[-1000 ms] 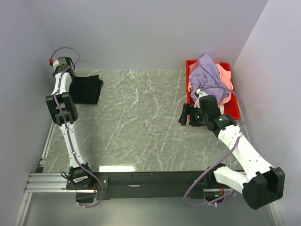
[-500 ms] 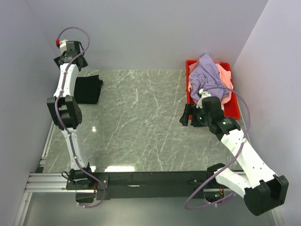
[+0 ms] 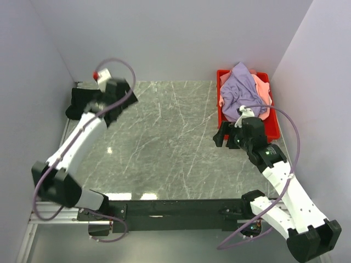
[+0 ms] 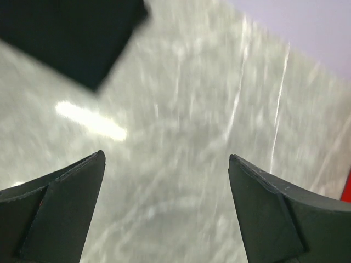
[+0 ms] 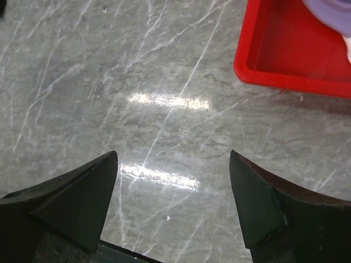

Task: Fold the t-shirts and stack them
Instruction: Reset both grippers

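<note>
Black rubbery fingers on my left gripper (image 4: 165,158) stand wide apart, with only bare grey marble showing between them. The picture from that wrist is smeared, so fine detail is lost. Up and to the left of those fingers the black t-shirt (image 4: 71,33) lies flat on the table (image 3: 164,137), clear of both tips. From overhead the left arm reaches from its base across the far left part of the table, and I cannot pick the shirt out from the dark wrist hardware there.

My right gripper (image 5: 173,156) is spread just as wide and grips nothing. It hangs over bright reflections on the marble. The corner of the red bin (image 5: 247,71) sits beyond and to the right of its right finger, not touching it. In the overhead view this gripper is beside the bin's near left corner, on the table side of the rim.

Inside the bin the lavender t-shirt (image 3: 241,87) is heaped on top, bunched and rising above the rim. The salmon-pink t-shirt (image 3: 264,96) shows under and to the right of it.
</note>
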